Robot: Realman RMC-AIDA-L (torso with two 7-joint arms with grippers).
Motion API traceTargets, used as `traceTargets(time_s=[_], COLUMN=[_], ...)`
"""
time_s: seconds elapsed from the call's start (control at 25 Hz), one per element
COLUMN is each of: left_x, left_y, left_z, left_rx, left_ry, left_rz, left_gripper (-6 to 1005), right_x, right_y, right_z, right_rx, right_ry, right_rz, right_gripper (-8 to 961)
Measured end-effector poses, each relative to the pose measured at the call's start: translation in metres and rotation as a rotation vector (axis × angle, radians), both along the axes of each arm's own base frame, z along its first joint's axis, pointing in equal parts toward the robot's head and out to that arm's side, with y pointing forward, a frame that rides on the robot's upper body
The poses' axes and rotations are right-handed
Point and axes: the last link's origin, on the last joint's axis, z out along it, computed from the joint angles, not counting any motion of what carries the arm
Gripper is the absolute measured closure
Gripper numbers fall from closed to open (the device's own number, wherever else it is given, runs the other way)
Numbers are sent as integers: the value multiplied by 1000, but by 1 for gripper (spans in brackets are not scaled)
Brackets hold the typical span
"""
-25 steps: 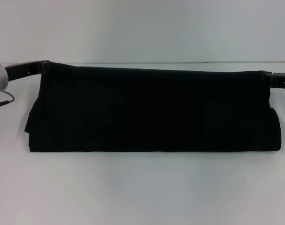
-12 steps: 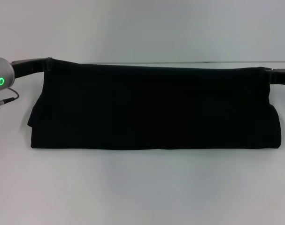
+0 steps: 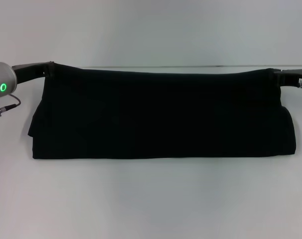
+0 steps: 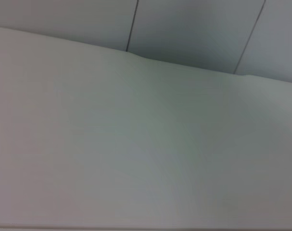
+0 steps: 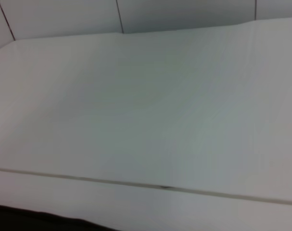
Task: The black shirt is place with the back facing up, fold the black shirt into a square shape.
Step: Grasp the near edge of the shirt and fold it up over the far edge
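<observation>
head view is showing the black shirt (image 3: 160, 114) lying as a wide, folded band across the white table (image 3: 151, 199), its near edge resting flat while its far edge is being held up at both corners. the left gripper (image 3: 45, 69) is sitting at the shirt's far left corner, with the cloth starting right at its tip and spreading away toward the other arm; it seems to be pinching that corner, though the fingers are mostly lost against the dark fabric. the right gripper (image 3: 280, 75) is meeting the far right corner in the same way, apparently pinching it too, and the shirt's top edge is stretching taut between the two grippers. left wrist view is showing only pale table surface and wall panels (no cloth). right wrist view is catching a dark sliver of shirt (image 5: 40, 219) at one edge.
</observation>
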Motion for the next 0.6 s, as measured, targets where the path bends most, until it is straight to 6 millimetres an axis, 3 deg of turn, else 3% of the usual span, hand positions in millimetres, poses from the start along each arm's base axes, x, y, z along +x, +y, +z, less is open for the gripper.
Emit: traceTargets(time_s=[0.6], left_x=[-5], left_y=[-1], left_z=[3], left_rx=[23], left_ry=[8], left_rz=[21], left_gripper=[982], right_x=[-6], right_y=[8], right_z=[-2], right_rx=[8], right_ry=[-43], right_rz=[4], right_gripper=[875])
